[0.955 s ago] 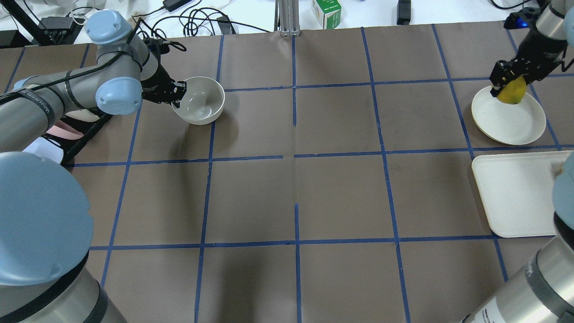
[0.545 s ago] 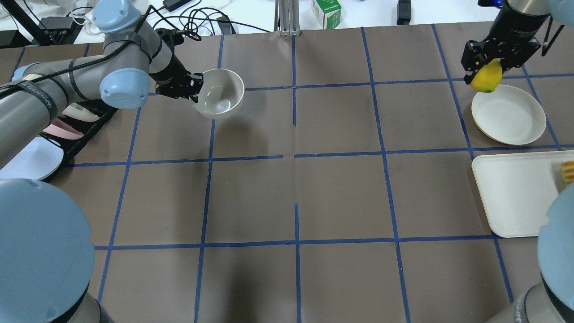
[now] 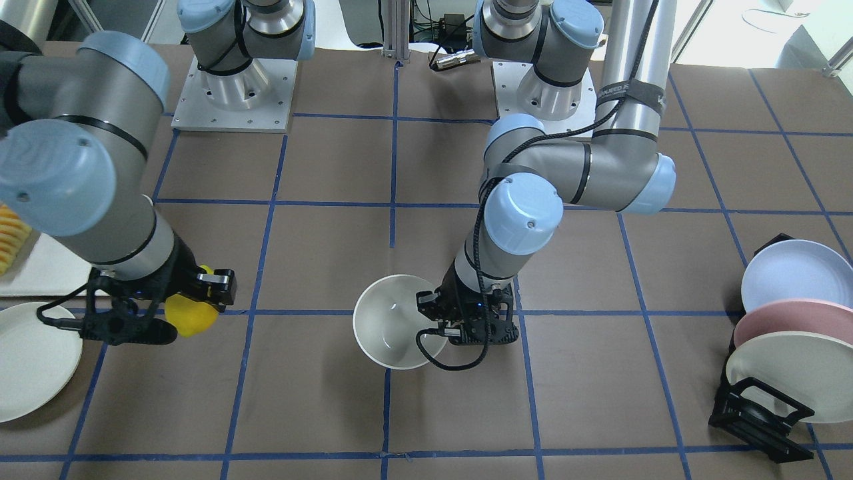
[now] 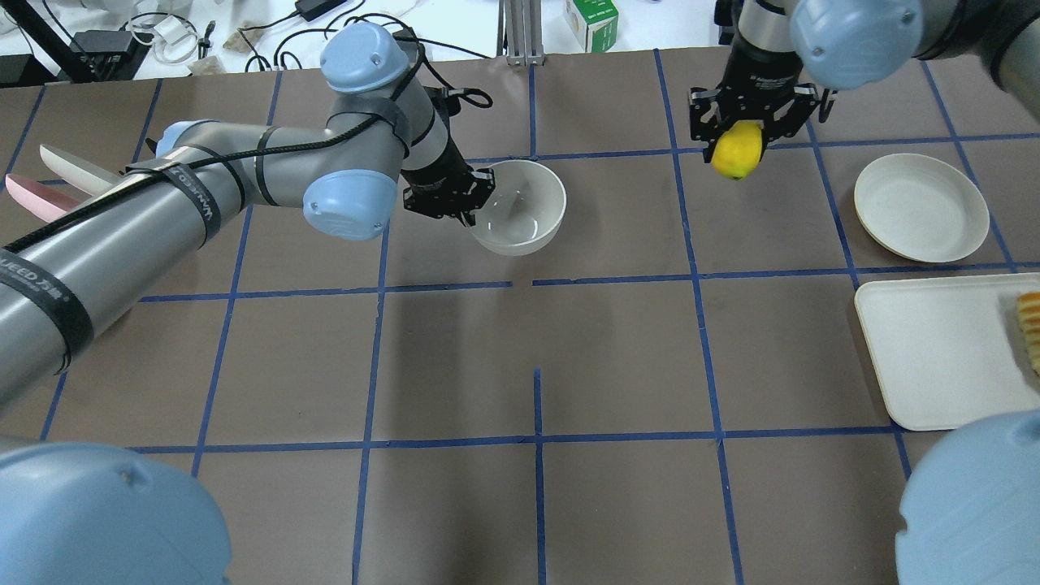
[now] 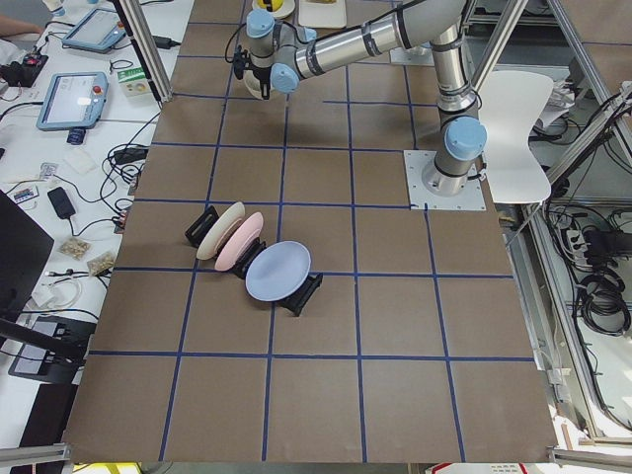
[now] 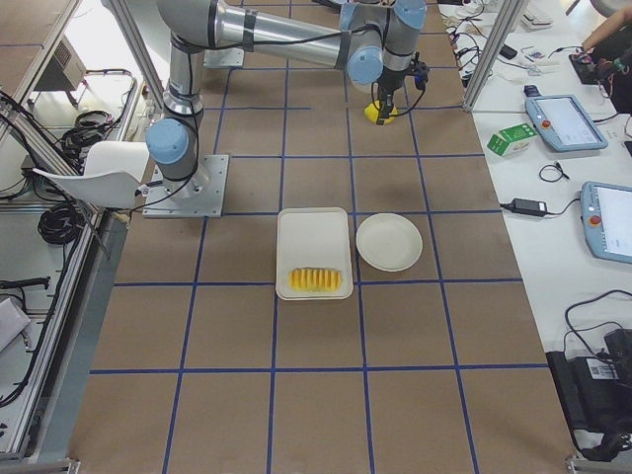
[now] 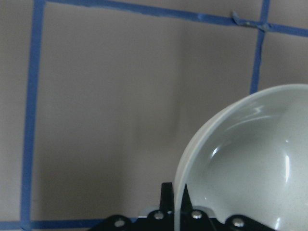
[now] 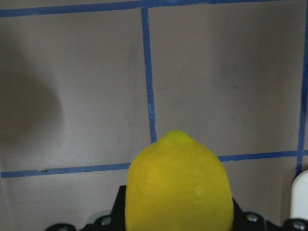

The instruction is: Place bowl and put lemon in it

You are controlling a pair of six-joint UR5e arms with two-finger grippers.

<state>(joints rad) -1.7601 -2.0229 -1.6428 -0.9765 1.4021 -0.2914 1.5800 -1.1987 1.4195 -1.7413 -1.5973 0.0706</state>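
Note:
The off-white bowl (image 4: 520,207) hangs above the table near the far middle, gripped by its rim. My left gripper (image 4: 474,201) is shut on that rim. The bowl also shows in the front view (image 3: 393,320), with the left gripper (image 3: 436,320) beside it, and in the left wrist view (image 7: 250,159). My right gripper (image 4: 738,134) is shut on the yellow lemon (image 4: 737,151) and holds it above the table, right of the bowl. The lemon shows in the front view (image 3: 188,317), the right wrist view (image 8: 178,185) and the right side view (image 6: 381,113).
A shallow white plate (image 4: 920,207) lies at the far right. A white tray (image 4: 934,349) with a ridged, golden-yellow piece of bread lies nearer on the right. A black rack with blue, pink and cream plates (image 3: 786,327) stands on the robot's left side.
My left arm has carried the bowl rightward toward the table's middle. My right arm has carried the lemon leftward, away from the white plate.

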